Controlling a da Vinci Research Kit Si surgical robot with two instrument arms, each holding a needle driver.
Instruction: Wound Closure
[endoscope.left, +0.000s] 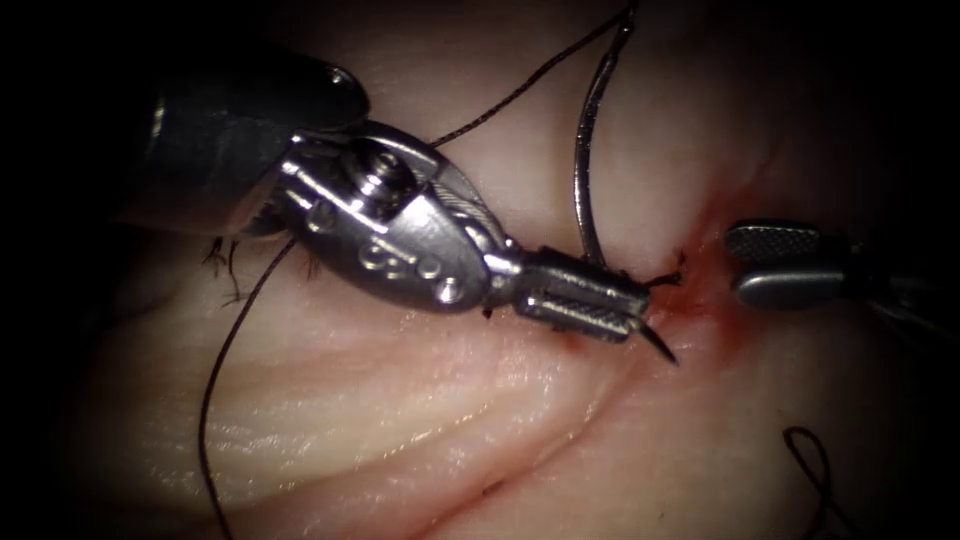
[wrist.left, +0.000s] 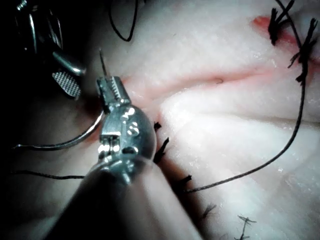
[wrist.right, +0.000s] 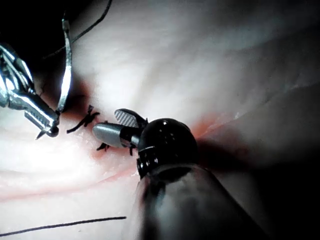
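The left tool (endoscope.left: 625, 312) reaches in from the upper left with its jaws shut on the curved needle (endoscope.left: 580, 150) close to the point. The short tip pokes out past the jaws just above the left edge of the cut (endoscope.left: 560, 440); I cannot tell if it touches the tissue (endoscope.left: 380, 400). The needle's body arcs up and away, free of the tissue. Dark thread (endoscope.left: 225, 350) trails from its tail behind the left tool. The right tool (endoscope.left: 738, 265) sits right of the cut, open and holding nothing. The left tool (wrist.left: 107, 82) grips the needle (wrist.left: 75, 141); the right tool (wrist.right: 106, 123) is open.
Red fluid (endoscope.left: 700, 300) wets the cut between the two tools. Short cut ends of thread (endoscope.left: 665, 280) stick up there, and more tufts (endoscope.left: 220, 262) lie under the left shaft. A loose thread loop (endoscope.left: 810, 460) rests at the lower right.
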